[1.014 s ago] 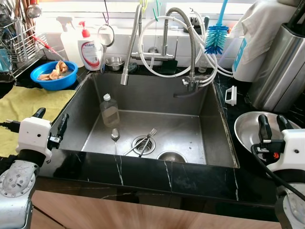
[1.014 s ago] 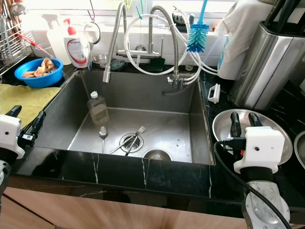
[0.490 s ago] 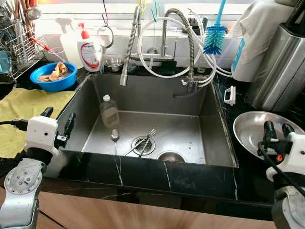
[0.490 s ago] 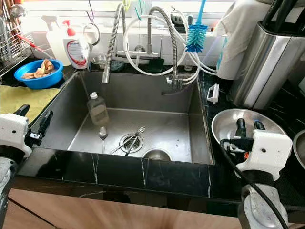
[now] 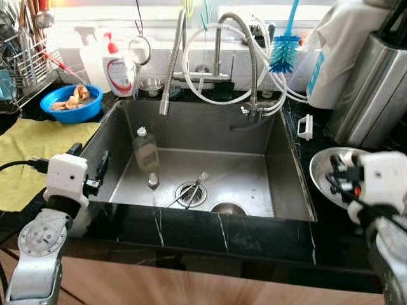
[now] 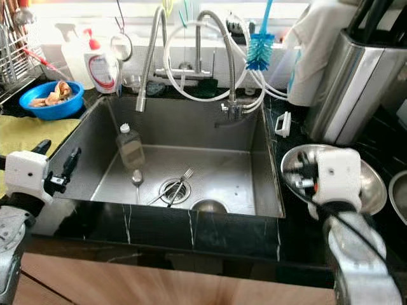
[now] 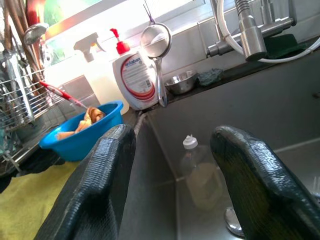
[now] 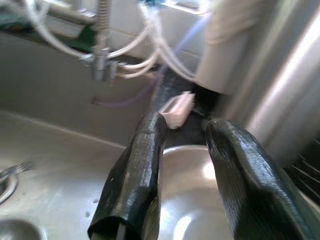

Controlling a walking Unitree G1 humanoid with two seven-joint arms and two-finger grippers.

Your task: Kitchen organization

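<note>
The sink (image 5: 289, 184) is your landmark, and the things to tidy lie in it: one fork (image 5: 196, 187) crossed with another utensil, one spoon (image 5: 153, 182) and one bottle (image 5: 145, 148). Nearest you, the fork rests across the drain (image 5: 191, 194), its long axis running from the near left up to tines at the far right. The spoon lies just left of the drain, bowl end away from you, handle toward the sink's front wall. Beyond it the bottle leans on the sink's left wall, cap up.

Your left hand (image 5: 89, 164) hovers over the sink's left rim, fingers apart and empty, aimed along that wall at the bottle and spoon; I judge it the nearer arm for either. Your right hand (image 8: 182, 165) hangs right of the sink over one steel bowl (image 6: 377, 190) on the bench, fingers apart, holding nothing.

Behind the sink stand two faucets (image 5: 170, 70), one blue brush (image 5: 284, 51), one soap bottle (image 5: 119, 68). Far left of the sink sits one blue bowl (image 5: 70, 104).
</note>
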